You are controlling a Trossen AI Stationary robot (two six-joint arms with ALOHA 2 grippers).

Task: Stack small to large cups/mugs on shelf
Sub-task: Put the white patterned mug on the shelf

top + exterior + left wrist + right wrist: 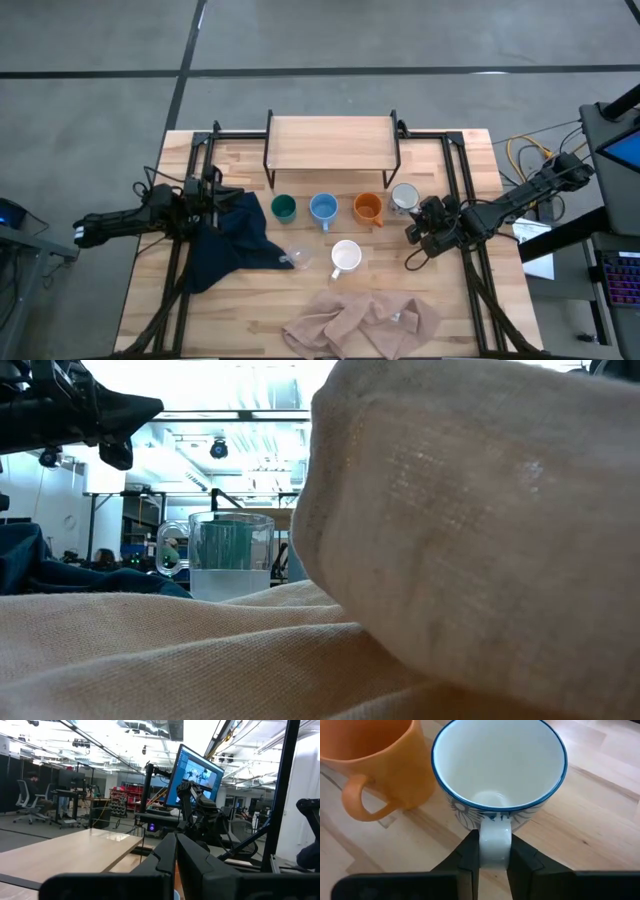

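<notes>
Four mugs stand in a row on their bases in front of the shelf (330, 140): dark green (284, 208), light blue (323, 208), orange (368, 207) and white with a dark pattern (405, 197). Nearer, a plain white mug (346, 256) and a clear glass cup (298, 256) stand on the table. My right gripper (419, 224) is at the patterned mug's near right side, shut on its handle. Over the table's left side, my left gripper (176, 865) is shut and holds nothing. My right gripper pinches the patterned mug's handle (494, 839) between its two fingers, one finger (469, 851) on each flat side of the loop. The fingers slant down at it from the table's near right. The mug stands upright on the table, right beside the orange mug (380, 760).
A dark blue cloth (230, 240) lies bunched at the left, next to the green mug. A beige cloth (360, 325) lies crumpled at the near edge and fills most of the low view. Black rails (455, 180) run along both sides of the table.
</notes>
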